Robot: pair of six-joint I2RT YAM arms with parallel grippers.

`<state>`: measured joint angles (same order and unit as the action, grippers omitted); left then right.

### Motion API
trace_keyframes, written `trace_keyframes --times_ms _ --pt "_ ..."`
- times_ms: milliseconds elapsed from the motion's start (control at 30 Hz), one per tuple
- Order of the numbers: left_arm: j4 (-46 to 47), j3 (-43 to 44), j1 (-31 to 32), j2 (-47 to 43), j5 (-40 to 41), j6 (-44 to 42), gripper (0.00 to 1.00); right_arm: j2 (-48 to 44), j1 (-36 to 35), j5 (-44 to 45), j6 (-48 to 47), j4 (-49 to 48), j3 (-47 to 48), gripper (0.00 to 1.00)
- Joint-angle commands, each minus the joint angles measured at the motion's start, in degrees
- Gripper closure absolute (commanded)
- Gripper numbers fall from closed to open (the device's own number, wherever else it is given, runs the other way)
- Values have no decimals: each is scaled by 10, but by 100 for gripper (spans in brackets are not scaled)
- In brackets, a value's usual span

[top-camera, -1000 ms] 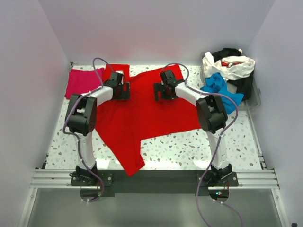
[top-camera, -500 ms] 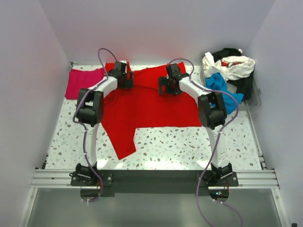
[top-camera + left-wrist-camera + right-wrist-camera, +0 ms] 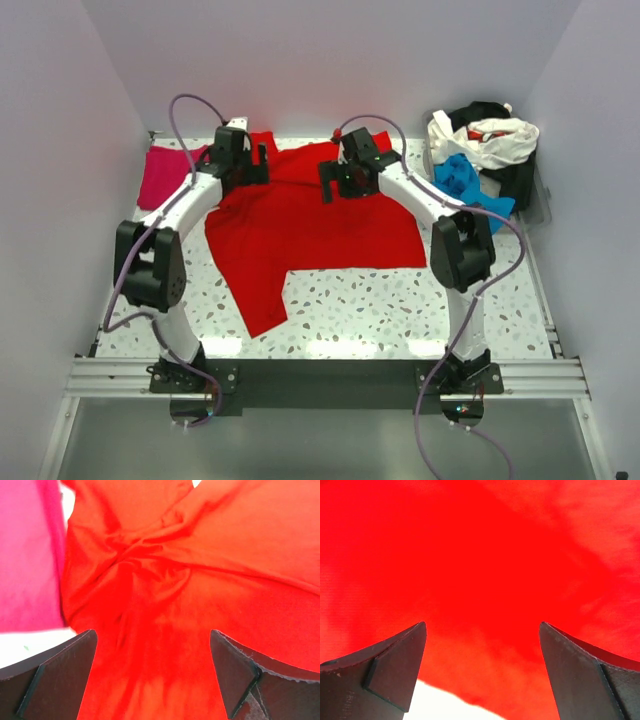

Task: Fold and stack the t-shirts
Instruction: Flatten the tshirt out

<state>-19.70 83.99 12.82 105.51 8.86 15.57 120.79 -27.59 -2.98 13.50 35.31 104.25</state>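
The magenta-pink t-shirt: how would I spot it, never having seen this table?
Go to the far left corner of the speckled white table. There, beside the big red t-shirt spread mid-table, lies the magenta-pink t-shirt. It is the only pink cloth, far from the heap of shirts at the right.

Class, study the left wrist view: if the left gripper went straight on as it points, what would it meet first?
Probably the red shirt: its bunched folds lie straight ahead of the left gripper, though depth is unclear.

One red t-shirt, one pink t-shirt, one blue t-shirt, one bin.
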Motion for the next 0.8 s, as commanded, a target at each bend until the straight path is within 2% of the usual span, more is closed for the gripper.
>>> trace_keyframes --times_ms 0,167,400,600,767 --pt "3 -88 1 -60 -19 40 0 -67 -72 -25 -14 20 -45 4" --pt "6 -213 5 -130 -35 69 0 -117 -145 -24 6 22 -107 9" --pt "-13 -303 6 -172 -15 90 0 -148 -245 -32 32 -3 -188 21" --pt "13 -333 6 -147 -14 89 0 -160 -313 -11 60 -29 -221 25" --pt "44 -329 6 -91 -4 85 0 -165 -352 28 74 -38 -225 28"
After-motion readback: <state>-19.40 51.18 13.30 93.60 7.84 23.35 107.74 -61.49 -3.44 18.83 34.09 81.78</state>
